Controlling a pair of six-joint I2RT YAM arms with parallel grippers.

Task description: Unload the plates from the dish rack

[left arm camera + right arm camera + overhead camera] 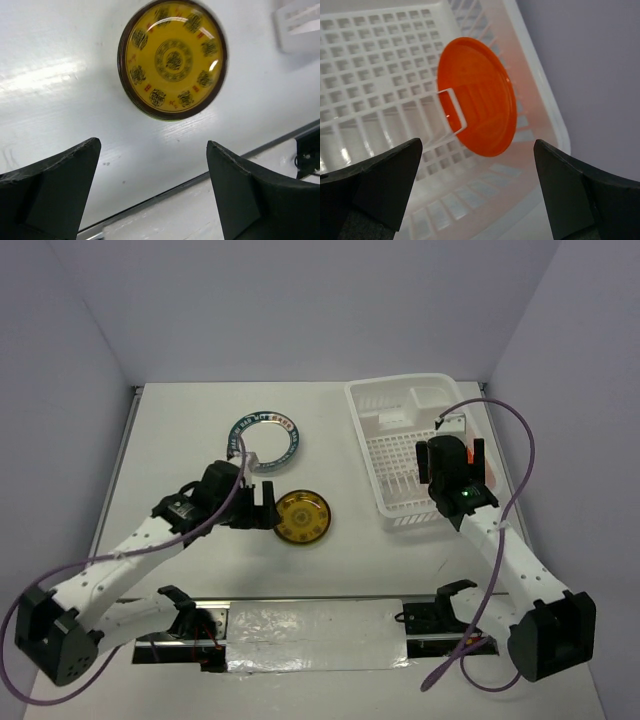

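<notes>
The white dish rack stands at the back right. An orange-red plate stands on edge inside it against the right wall; it also shows in the top view. My right gripper is open and empty, just above and in front of that plate. A yellow patterned plate lies flat on the table, also in the left wrist view. A teal-rimmed plate lies flat behind it. My left gripper is open and empty, just left of the yellow plate.
A metal strip runs along the table's near edge between the arm bases. Purple cables loop by both arms. The rack's small side compartment is at its back. Walls enclose the table on three sides.
</notes>
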